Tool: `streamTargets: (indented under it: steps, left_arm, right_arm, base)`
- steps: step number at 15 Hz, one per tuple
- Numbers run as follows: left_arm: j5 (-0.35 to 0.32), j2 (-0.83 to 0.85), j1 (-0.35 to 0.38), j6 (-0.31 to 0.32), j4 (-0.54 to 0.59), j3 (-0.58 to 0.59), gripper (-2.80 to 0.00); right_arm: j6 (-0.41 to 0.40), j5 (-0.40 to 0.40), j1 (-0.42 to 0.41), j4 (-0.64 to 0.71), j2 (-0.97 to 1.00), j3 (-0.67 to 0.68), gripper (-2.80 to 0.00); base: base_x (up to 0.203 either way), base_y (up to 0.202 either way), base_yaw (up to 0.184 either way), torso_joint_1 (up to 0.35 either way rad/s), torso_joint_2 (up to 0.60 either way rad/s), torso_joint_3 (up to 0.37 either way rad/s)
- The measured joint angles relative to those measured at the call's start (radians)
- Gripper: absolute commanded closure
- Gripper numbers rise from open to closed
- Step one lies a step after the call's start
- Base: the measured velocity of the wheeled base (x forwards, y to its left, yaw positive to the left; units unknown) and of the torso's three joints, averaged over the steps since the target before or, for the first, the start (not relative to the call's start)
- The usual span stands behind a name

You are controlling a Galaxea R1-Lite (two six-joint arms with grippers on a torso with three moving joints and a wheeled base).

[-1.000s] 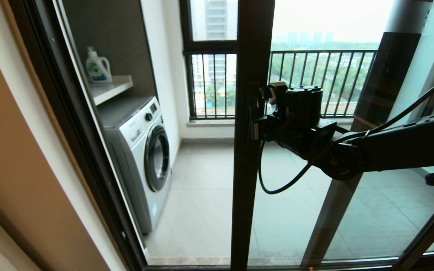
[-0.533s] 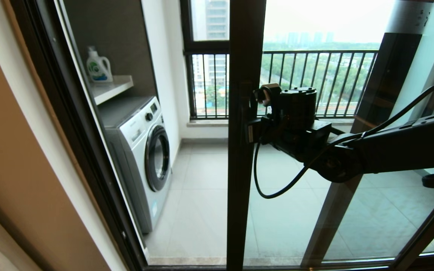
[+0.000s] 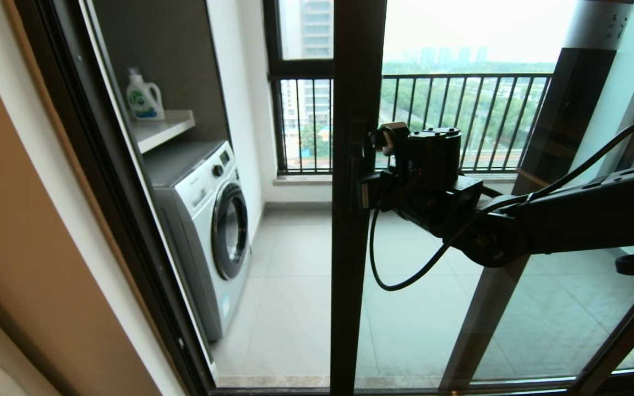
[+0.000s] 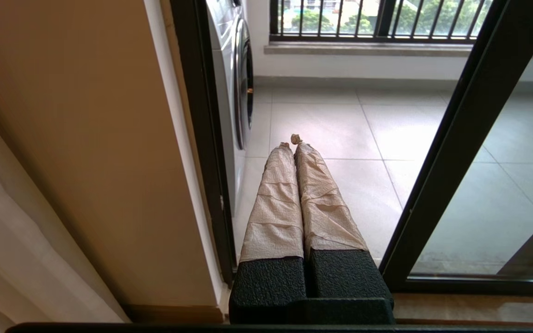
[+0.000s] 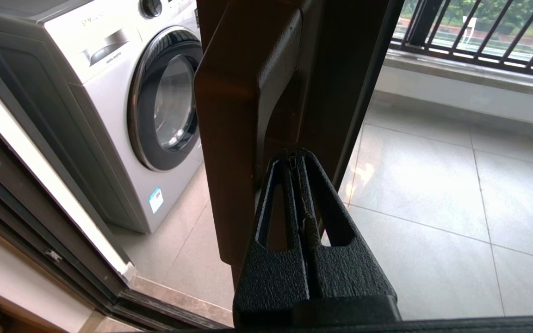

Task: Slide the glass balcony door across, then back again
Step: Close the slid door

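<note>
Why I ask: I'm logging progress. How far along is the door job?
Done: the door stands partway across, leaving an open gap by the washer. In hand: the right gripper, shut, is hooked behind the handle; the left gripper, shut, hangs idle near the jamb. Left: finishing this slide; which pass it is cannot be told.

the right gripper (image 3: 369,190) presses against the upright frame edge of the glass balcony door (image 3: 356,220), partway across the opening. beyond stand a washing machine (image 3: 209,220) and a detergent bottle (image 3: 143,98) on a shelf (image 3: 165,129).
</note>
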Motion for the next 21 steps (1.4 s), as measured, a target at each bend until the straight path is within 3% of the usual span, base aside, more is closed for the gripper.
streamTargets:
  steps: [10, 16, 21]
  left_arm:
    - [0.0, 0.0, 0.0, 0.0, 0.0, 0.0, 0.0]
    - [0.0, 0.0, 0.0, 0.0, 0.0, 0.0, 0.0]
    - [0.0, 0.0, 0.0, 0.0, 0.0, 0.0, 0.0]
  right_arm:
    - [0.008, -0.006, -0.04, -0.002, -0.074, 0.051, 0.0]
    - [0.011, -0.006, -0.038, 0.001, -0.355, 0.286, 0.0]
    - [-0.064, -0.05, 0.001, 0.004, -0.602, 0.528, 0.0]
  base:
    - [0.0, 0.0, 0.0, 0.0, 0.0, 0.0]
    - [0.0, 0.0, 0.0, 0.0, 0.0, 0.0]
    - [0.0, 0.0, 0.0, 0.0, 0.0, 0.0]
